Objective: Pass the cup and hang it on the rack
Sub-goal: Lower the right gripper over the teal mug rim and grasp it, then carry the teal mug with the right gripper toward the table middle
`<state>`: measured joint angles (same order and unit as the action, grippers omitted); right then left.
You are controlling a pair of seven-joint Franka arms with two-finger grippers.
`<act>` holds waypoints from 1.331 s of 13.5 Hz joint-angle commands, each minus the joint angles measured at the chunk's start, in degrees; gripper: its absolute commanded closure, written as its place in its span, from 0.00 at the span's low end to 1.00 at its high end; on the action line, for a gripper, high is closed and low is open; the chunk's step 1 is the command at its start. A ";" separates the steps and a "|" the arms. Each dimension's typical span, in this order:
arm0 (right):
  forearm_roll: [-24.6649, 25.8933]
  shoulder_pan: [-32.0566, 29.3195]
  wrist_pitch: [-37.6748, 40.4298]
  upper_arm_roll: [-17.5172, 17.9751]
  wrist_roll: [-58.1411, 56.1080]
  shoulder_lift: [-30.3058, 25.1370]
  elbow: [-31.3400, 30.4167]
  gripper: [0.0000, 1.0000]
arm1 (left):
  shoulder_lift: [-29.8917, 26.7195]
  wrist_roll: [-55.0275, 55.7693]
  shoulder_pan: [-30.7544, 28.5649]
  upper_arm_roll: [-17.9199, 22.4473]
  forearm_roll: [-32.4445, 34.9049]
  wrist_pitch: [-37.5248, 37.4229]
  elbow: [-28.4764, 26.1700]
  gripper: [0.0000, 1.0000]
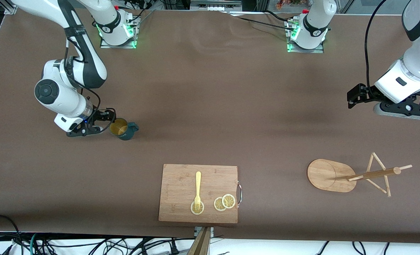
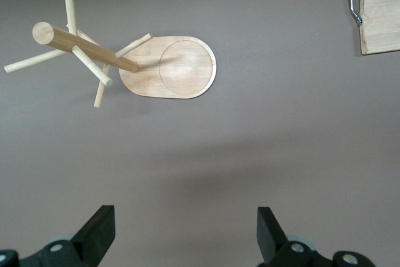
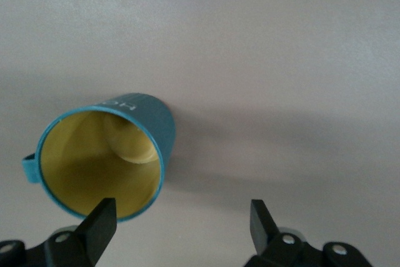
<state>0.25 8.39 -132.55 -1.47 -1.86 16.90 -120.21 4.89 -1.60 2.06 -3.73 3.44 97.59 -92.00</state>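
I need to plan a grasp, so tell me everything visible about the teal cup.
The cup is a small dark teal mug, yellow inside, with a side handle and pale lettering on its wall. It looks empty and stands upright on the brown table toward the right arm's end. The right gripper is beside its rim, fingers open; contact is unclear.

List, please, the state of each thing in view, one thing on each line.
cup: upright on the table, not gripped.
rack: standing, pegs bare.
right gripper: open, low beside the cup.
left gripper: open, waiting in the air near the rack.
cutting board: flat, carrying a fork and lemon slices.
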 commanded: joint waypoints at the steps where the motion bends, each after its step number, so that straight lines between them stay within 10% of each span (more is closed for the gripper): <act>1: -1.39 -0.04 -1.39 -0.03 0.11 3.21 1.91 0.14 | -0.32 -0.94 0.14 0.31 -1.59 -0.91 0.60 0.00; 8: -1.83 0.66 -1.57 -0.03 5.63 5.07 1.64 1.00 | -0.32 -0.94 0.14 0.31 -1.77 -0.91 0.60 0.00; 18: -6.74 8.47 14.24 2.78 30.04 8.31 18.06 1.00 | -0.32 -1.03 0.05 0.31 -1.77 -0.91 0.60 0.00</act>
<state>-4.88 13.95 -120.97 1.32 22.08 22.10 -107.44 4.89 -1.60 2.06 -3.73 3.30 97.59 -92.00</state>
